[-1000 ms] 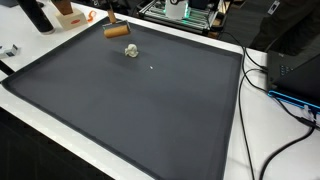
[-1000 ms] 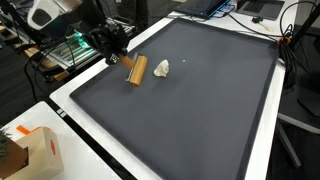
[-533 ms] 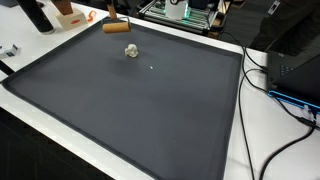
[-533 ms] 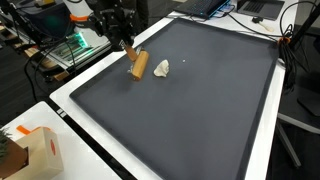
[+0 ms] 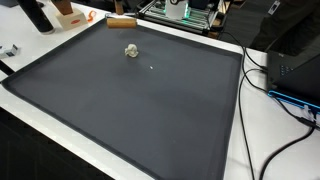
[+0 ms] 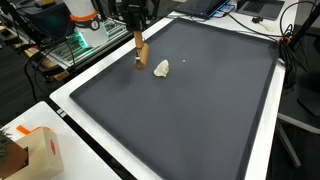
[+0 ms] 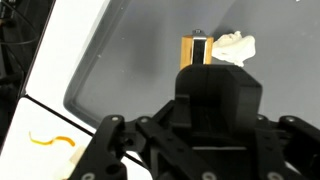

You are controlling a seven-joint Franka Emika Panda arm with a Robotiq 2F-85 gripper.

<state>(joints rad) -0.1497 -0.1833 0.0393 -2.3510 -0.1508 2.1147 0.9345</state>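
My gripper (image 6: 136, 36) over dark mat (image 6: 200, 110), close to its edge. Fingers narrow, clamped on handle of brown roller (image 6: 139, 58). Roller hangs about level, near mat; whether it touches, I cannot tell. White crumpled lump (image 6: 161, 68) lies on mat just beside roller, apart from it.

Wooden roller held by its upright handle near the mat's (image 6: 200, 120) corner, gripper (image 6: 137, 38) directly above it, crumpled paper (image 6: 161, 68) just beside on the mat, cardboard box (image 6: 40, 150) well apart.
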